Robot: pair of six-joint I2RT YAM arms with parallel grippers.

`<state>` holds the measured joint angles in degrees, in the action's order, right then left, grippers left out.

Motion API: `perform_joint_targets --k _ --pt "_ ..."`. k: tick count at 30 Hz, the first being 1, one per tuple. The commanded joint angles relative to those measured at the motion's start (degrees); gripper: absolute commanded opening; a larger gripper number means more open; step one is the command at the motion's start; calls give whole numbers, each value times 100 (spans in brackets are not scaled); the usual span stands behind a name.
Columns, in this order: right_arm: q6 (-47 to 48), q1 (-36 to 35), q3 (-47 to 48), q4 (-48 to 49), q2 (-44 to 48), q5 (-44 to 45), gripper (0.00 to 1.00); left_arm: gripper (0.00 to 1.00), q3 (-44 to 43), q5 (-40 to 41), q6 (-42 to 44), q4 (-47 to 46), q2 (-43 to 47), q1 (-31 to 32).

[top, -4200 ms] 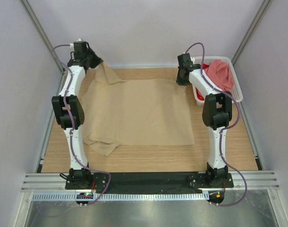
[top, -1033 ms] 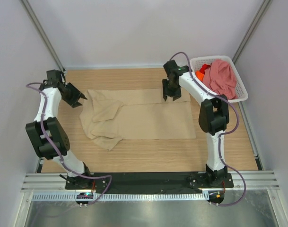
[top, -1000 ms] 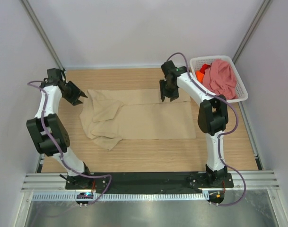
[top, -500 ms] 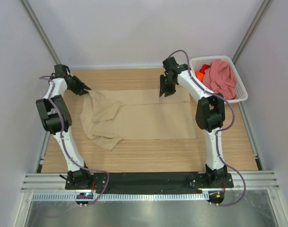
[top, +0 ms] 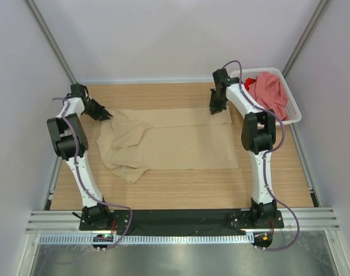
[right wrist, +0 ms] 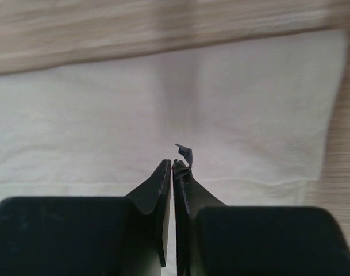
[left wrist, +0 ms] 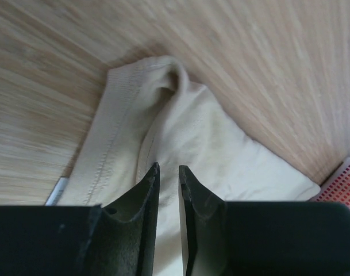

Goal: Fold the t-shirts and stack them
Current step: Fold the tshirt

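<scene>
Meanwhile, the beige t-shirt [top: 175,141] lies spread mid-table, an arm at each far corner. The right gripper [top: 214,111] has its jaws pressed together. The left gripper [top: 107,116] stands a slit apart, its hold unclear. The fold likely needs firm pinches first.

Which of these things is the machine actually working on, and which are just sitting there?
Part of the job: beige shirt, spread on the table.
Just lying about: pink shirt and orange shirt, both in the basket; the basket itself; the table.
</scene>
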<state>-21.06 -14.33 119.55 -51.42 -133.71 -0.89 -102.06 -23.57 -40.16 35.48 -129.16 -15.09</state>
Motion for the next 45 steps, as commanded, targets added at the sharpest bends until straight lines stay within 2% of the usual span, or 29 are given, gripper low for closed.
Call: perform_joint_targets --k 1,13,17,21,24,27,28,29,31,35,39,45 --pt "312 79 420 106 -172 659 13 19 20 282 289 397 -73 -29" --pt "708 193 859 27 -884 1284 22 19 -1298 661 782 1284 -873 -257" --pt "691 202 1263 -105 -999 1082 25 25 -1588 477 808 1347 -865 -257" --pt "542 106 1887 -473 -868 906 30 38 -1528 380 747 1373 -218 -249" --pt "410 -52 1932 -536 -526 801 35 44 -1238 502 755 1347 511 -231" --pt "252 -245 1897 -658 -95 643 46 47 -826 810 843 1408 1119 -108" --pt "234 -307 1880 -702 63 590 48 47 -685 1002 939 1391 1565 -56" --pt "164 -368 1810 -755 151 546 53 47 -327 1152 975 1391 1770 101" --pt "76 -544 1608 -817 336 274 56 47 70 1320 1080 1374 2357 278" --pt "-179 -861 608 -501 925 -210 59 45 1064 1723 1203 1382 3175 989" --pt "-468 -1010 -158 -79 1504 -517 60 41 2065 2284 1300 1277 3617 2165" --pt "-548 -1169 -1055 167 1997 -632 60 40 2340 2814 1397 1215 3110 2739"
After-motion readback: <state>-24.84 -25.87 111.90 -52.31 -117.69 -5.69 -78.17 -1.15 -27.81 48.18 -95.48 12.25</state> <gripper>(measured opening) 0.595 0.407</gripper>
